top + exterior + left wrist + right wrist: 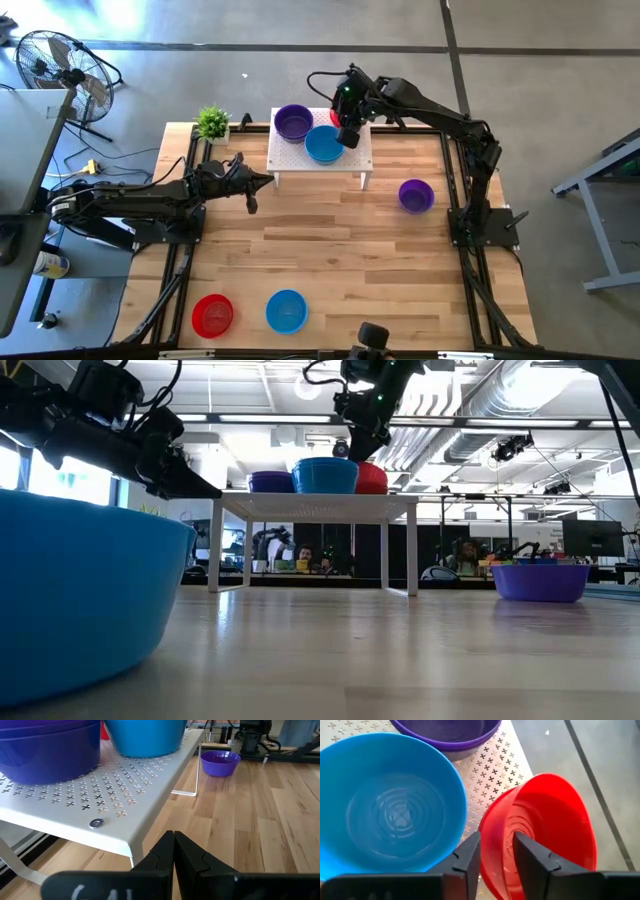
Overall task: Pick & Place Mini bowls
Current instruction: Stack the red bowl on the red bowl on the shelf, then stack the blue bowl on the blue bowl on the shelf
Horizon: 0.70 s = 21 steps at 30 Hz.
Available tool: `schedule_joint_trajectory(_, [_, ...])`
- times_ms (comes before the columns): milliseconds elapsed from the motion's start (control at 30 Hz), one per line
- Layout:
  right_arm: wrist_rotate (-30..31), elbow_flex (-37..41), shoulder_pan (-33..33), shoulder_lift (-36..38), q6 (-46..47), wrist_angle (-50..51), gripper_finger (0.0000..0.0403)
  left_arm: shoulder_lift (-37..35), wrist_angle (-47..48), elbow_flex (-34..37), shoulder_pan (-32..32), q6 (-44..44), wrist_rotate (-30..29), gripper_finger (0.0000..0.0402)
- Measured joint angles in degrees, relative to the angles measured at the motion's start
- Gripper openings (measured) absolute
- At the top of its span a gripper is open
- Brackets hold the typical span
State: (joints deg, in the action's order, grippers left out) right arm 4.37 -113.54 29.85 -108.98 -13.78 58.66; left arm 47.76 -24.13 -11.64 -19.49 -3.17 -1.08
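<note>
On the white perforated stand (352, 160) at the far middle of the table sit a purple mini bowl (293, 121), a blue one (323, 146) and a red one (540, 825). In the high view the red bowl is mostly hidden under my right gripper (496, 842). That gripper hangs over the stand, pointing steeply down, open, with its fingers astride the red bowl's near wall. My left gripper (268, 180) is shut and holds nothing. It hovers level beside the stand's near left corner (127, 842). My right gripper comes from above, slanting down. One finger (532, 857) is inside the red bowl and the other (467, 857) outside, between the red and blue bowls. The near rim (495, 847) lies between them. Whether either finger touches it, I cannot tell.
A second purple bowl (416, 195) stands on the table right of the stand. A red bowl (212, 314) and a blue bowl (287, 310) sit by the near edge. A small green plant (212, 122) is at the far left corner. Bare wood lies mid-table.
</note>
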Motion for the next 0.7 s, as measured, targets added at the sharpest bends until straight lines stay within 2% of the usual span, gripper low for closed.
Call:
schedule_joint_trajectory(67, [-0.27,0.00,0.00,-0.01,-0.02,-0.01,0.0079,0.01,0.03,0.00,0.00,0.02,-0.14,0.0002])
schedule_joint_trajectory(167, [-0.29,0.00,0.00,-0.01,-0.08,-0.01,0.0024,0.01,0.05,0.00,0.02,0.02,-0.14,0.0002])
schedule_joint_trajectory(233, [-0.45,0.00,0.00,-0.01,-0.44,0.19,0.0008,0.01,0.03,0.00,0.00,0.02,-0.14,0.0002])
schedule_joint_trajectory(333, [-2.16,0.00,0.02,-0.01,-0.42,0.17,0.0017,0.01,0.04,0.00,0.00,0.02,-0.13,0.0002])
schedule_joint_trajectory(500, [-2.45,0.02,0.00,-0.03,-0.42,0.23,0.0003,0.01,0.04,0.00,0.01,0.02,-0.11,0.0002])
schedule_joint_trajectory(700, [-3.06,0.06,0.00,-0.64,0.11,0.14,0.0018,0.01,0.04,0.00,0.00,0.04,-0.09,0.0002])
